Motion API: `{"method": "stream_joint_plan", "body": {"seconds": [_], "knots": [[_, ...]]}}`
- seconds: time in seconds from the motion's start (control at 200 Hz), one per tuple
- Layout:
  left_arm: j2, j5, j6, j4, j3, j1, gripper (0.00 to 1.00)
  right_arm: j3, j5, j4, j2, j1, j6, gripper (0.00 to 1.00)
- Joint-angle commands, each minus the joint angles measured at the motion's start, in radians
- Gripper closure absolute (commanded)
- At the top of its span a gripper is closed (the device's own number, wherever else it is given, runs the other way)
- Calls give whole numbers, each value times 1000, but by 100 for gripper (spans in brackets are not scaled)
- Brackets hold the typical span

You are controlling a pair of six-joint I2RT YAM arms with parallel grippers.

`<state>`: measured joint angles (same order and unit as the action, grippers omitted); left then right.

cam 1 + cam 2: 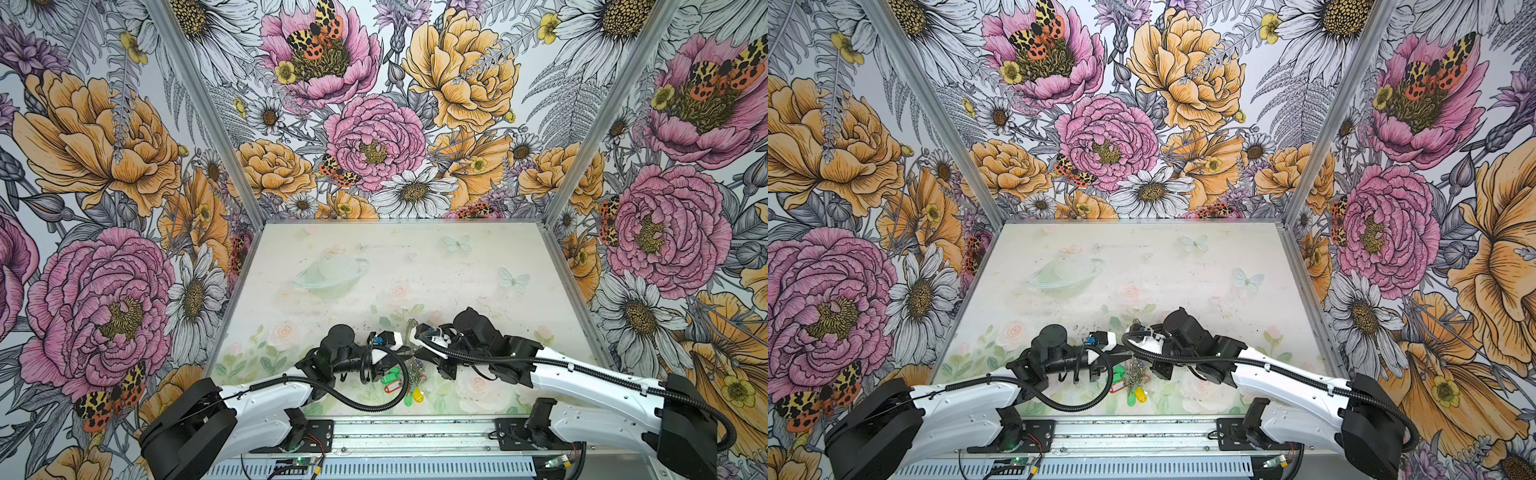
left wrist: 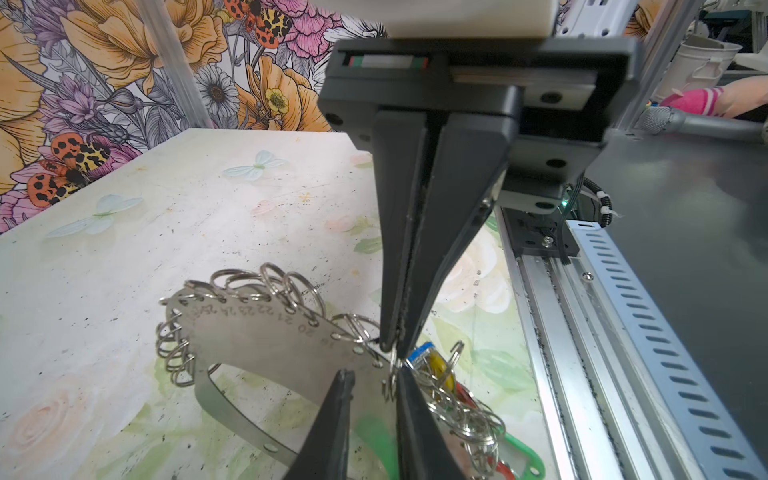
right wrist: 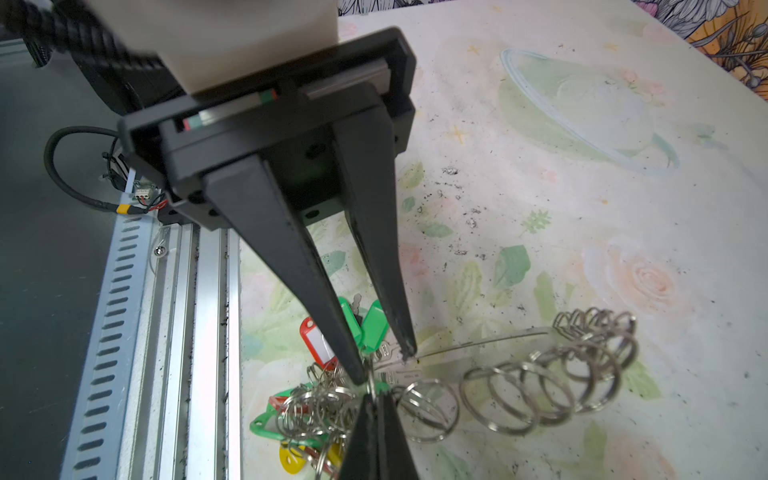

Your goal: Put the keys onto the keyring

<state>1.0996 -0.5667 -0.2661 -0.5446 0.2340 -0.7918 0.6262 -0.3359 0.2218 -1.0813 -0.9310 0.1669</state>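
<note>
Left gripper point(image 2: 373, 375): jaws apart, astride keyring point(image 2: 257, 332) edge.
Right gripper point(image 2: 394, 347): jaws together at a wire ring point(image 2: 390, 380) (grip unclear).
Keys point(image 2: 419, 356): blue tag beside right gripper, among rings.
Desk point(image 2: 208, 208): keyring near its front.

Bright, even, from overhead. Faint soft shadows on the table point(image 1: 374, 266). Wide-angle bowing toward edges. Soft blur closest to the wrist lenses; glare on the rail point(image 3: 208, 332).
</note>
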Motion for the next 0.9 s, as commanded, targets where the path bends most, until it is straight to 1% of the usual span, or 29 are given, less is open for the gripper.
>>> {"method": "stream_joint_plan", "body": {"seconds": [0.0,0.255,0.44,0.53,0.565,0.646,0.701,0.811,0.896], "knots": [[12,-23,-13,6,34,0,81,50,-11,-21,-2,-12,20,100],[48,-63,-7,-5,49,-11,88,64,-26,-32,-29,-18,15,100],[70,-77,4,-19,54,-14,100,42,-26,-81,-19,-15,-1,100],[70,-66,26,-51,47,-14,100,19,-17,-119,-7,-16,-10,100],[69,-59,37,-73,40,-14,100,1,-13,-142,3,-15,-15,95],[61,-38,57,-103,26,-12,100,-81,-15,-256,48,3,-48,85],[50,-31,69,-126,14,-11,100,-138,-42,-332,81,23,-77,81],[31,-33,93,-171,-8,-4,100,-193,-98,-397,103,66,-118,81],[23,-44,95,-172,-10,-2,100,-204,-116,-400,93,76,-124,85]]}}
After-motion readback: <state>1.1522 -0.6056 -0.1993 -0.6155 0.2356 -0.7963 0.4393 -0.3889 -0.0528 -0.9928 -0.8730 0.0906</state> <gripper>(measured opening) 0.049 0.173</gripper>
